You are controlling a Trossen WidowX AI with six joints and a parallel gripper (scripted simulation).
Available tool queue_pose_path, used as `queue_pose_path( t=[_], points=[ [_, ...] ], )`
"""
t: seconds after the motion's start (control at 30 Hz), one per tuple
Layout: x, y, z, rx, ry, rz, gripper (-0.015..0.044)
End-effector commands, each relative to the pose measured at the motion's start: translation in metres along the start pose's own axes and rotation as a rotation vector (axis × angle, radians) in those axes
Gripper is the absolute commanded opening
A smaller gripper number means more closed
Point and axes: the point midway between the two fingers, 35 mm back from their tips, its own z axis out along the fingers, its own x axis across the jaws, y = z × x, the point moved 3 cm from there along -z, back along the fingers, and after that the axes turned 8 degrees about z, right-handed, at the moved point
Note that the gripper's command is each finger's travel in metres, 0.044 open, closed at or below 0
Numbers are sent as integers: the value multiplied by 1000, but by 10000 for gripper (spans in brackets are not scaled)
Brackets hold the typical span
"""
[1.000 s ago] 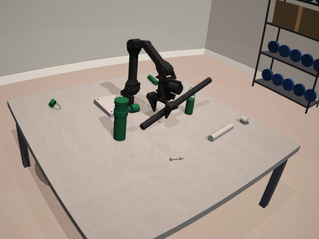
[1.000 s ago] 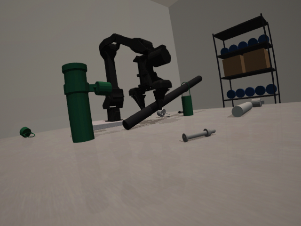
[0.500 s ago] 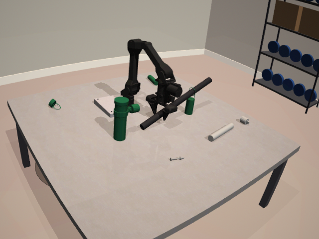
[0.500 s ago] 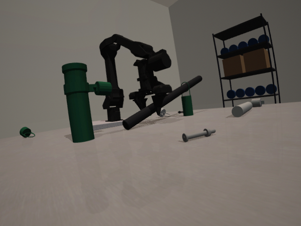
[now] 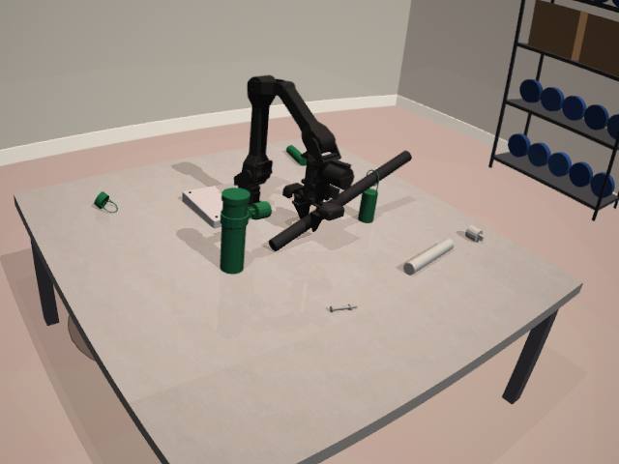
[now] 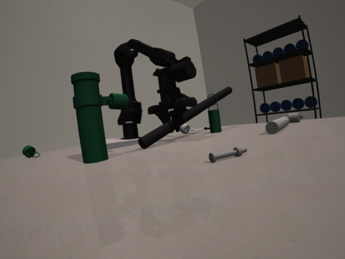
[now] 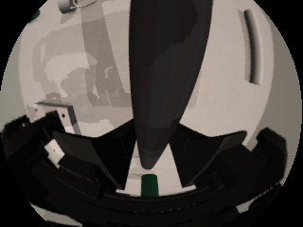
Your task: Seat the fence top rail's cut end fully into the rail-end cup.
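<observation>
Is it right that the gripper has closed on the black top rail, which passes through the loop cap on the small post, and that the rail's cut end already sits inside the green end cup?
Not quite. The gripper is closed on the top rail, and the rail runs through the loop cap, but the cut end lies low near the table, below and clear of the rail-end cup. The exterior view shows this.

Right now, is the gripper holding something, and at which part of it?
Yes. The gripper is shut on the black top rail, gripping it between the low cut end and the loop cap, nearer the cut end.
</observation>
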Motion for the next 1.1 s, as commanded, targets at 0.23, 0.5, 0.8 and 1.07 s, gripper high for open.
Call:
queue_pose_path(
  t=[0.23, 0.5, 0.8, 1.07],
  points=[
    [0, 0, -7, 10, 3, 3, 0],
    [-4, -2, -32, 121, -4, -4, 0],
    [-7, -5, -69, 269, -27, -18, 0],
    [-7, -6, -79, 310, -36, -23, 0]
  ],
)
